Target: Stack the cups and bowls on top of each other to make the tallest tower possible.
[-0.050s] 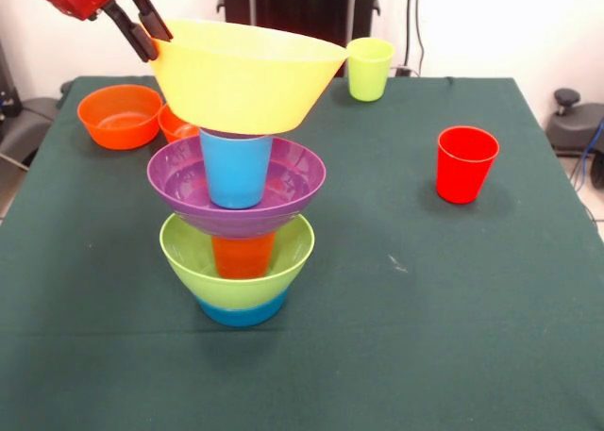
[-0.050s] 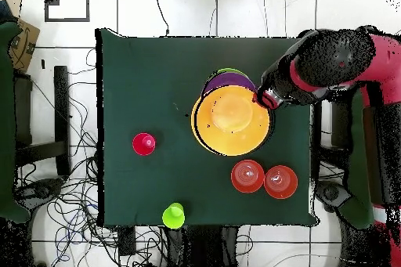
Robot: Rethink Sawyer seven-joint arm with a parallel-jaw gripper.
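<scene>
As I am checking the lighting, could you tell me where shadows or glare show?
Front view: soft, faint shadow on the table beneath the tower; small glints on the purple bowl. Overhead view: the yellow bowl is evenly lit, without glare.

Green table (image 1: 491,290): tower (image 1: 241,214), 2 orange bowls (image 1: 120,116), red cup (image 1: 465,163), yellow-green cup (image 1: 369,68).

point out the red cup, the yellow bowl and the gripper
red cup (image 1: 466,164), front view, outer wall
yellow bowl (image 1: 241,82), front view, outer side
gripper (image 1: 143,25), front view, between fingertips at the bowl's rim
</scene>
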